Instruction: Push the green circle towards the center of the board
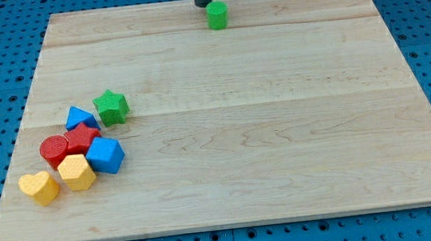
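The green circle (217,14) stands near the top edge of the wooden board (282,145), a little right of the middle. My tip (203,5) is just above and to the left of it, close to or touching its upper left side. The rod runs up out of the view's top.
A cluster of blocks sits at the board's left: a green star (110,107), a blue triangle (80,118), a red star (82,138), a red circle (54,149), a blue cube (106,154), a yellow hexagon (76,172) and a yellow heart (39,187).
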You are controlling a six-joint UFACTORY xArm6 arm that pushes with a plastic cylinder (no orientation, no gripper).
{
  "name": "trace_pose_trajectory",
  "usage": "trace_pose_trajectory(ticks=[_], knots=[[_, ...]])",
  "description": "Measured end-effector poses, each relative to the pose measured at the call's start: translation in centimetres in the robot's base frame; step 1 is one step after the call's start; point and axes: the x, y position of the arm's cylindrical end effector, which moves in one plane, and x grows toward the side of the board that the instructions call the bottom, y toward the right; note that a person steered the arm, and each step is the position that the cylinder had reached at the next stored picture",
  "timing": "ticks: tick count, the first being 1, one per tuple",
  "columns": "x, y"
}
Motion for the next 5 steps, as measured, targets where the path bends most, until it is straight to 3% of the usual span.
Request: trace_pose_trajectory(ticks=[1,2,3,4,5], knots=[[2.8,1.8],[7.4,-2.7],[10.3,-3.4],[7.0,-5.9],[6.6,-0.8]])
